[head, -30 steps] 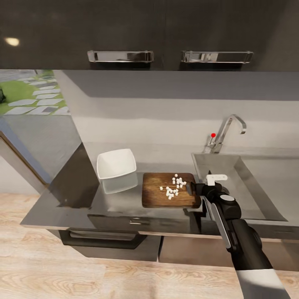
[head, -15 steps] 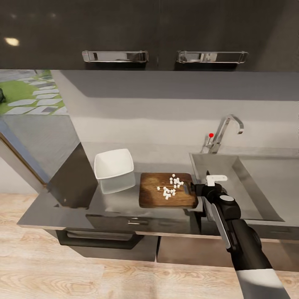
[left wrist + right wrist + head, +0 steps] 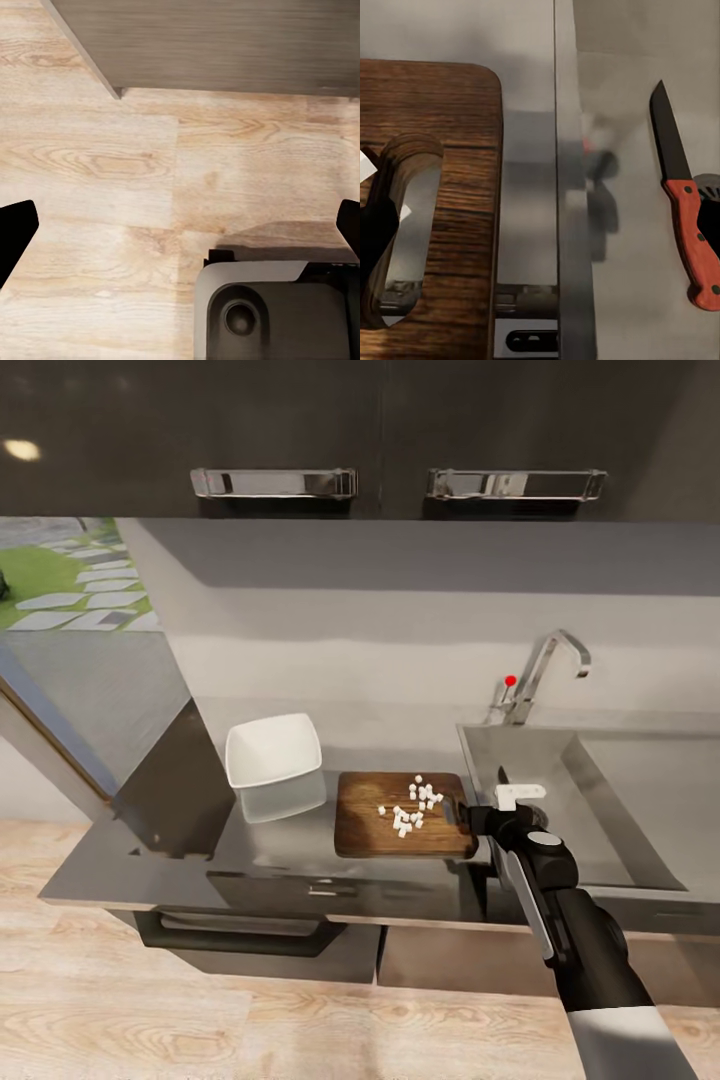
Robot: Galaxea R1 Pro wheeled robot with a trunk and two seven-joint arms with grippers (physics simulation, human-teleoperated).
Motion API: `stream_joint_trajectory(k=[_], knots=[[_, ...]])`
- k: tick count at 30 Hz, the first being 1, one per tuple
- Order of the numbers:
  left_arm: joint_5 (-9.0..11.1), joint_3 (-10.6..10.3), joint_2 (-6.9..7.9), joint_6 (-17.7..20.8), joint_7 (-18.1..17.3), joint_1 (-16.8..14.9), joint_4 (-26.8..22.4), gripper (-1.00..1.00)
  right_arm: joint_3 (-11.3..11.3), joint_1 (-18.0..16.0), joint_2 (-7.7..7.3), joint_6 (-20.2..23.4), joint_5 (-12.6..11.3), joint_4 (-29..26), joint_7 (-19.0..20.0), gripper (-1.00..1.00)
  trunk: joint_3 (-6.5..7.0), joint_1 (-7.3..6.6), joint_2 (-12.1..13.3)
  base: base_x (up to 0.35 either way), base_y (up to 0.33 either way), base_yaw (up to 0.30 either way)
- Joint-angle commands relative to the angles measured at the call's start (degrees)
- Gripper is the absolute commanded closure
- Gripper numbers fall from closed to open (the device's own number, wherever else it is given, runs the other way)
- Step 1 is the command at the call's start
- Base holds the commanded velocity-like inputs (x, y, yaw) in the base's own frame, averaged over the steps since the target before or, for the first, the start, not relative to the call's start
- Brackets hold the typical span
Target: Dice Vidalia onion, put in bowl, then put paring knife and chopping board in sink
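While the sink point(image 3: 640, 810) holds the paring knife point(image 3: 684, 201), your chopping board point(image 3: 402, 817) lies on the surface point(image 3: 160, 860) beside the bowl point(image 3: 273, 756), carrying diced onion point(image 3: 412, 808); right gripper point(image 3: 470, 818) fingers straddle its edge, left gripper point(image 3: 180, 229) spread, empty.

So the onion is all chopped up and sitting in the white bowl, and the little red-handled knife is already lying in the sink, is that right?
Not quite. The diced onion pieces are on the chopping board, as the head view shows; the white bowl beside it looks empty. The rest holds: the right wrist view shows the paring knife lying on the steel of the sink.
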Motion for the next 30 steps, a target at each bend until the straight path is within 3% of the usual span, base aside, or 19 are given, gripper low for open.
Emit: stream_joint_trajectory(k=[1,30], knots=[[0.59,-0.10,0.03,-0.09,0.10,0.02,-0.06,-1.00,0.17,-0.04,-0.05,0.32,-0.07,-0.06,-0.40,-1.00,-0.17,0.02,-0.09,0.000,0.000,0.000],[0.59,-0.10,0.03,-0.09,0.10,0.02,-0.06,-1.00,0.17,-0.04,0.04,0.32,-0.07,-0.05,-0.40,-1.00,-2.82,0.02,-0.09,0.000,0.029,0.000]])
